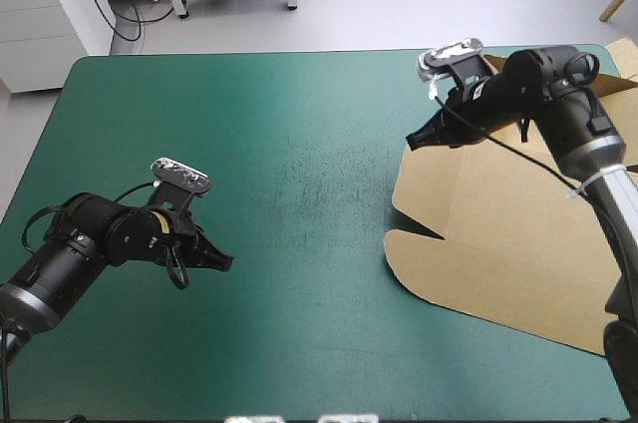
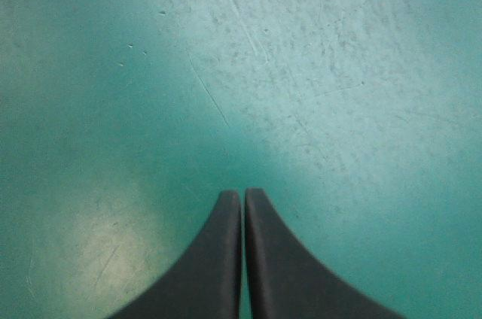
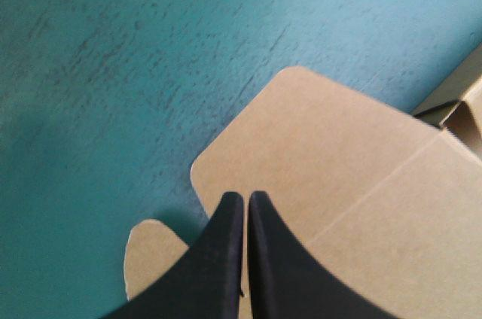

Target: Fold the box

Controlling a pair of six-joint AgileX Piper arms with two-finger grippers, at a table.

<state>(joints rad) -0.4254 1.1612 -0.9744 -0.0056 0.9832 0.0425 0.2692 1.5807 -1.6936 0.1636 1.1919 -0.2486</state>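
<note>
The brown box (image 1: pixel 518 233) stands open at the far right of the table, its lid spread out toward the front, with a raised piece of board near the far right corner (image 1: pixel 613 84). My right gripper (image 1: pixel 411 141) is shut and hovers over the lid's far left flap (image 3: pixel 316 146), its tips well above the board. In the right wrist view the shut right gripper (image 3: pixel 245 197) points across a rounded flap toward the teal-green cover. My left gripper (image 1: pixel 225 263) is shut over bare cover at the front left, far from the box; the left wrist view shows the left gripper (image 2: pixel 242 195) with only cover ahead.
The teal-green cover (image 1: pixel 279 164) lies bare between the two arms. A notch (image 1: pixel 424 231) cuts into the lid's left edge. The box reaches close to the table's right edge.
</note>
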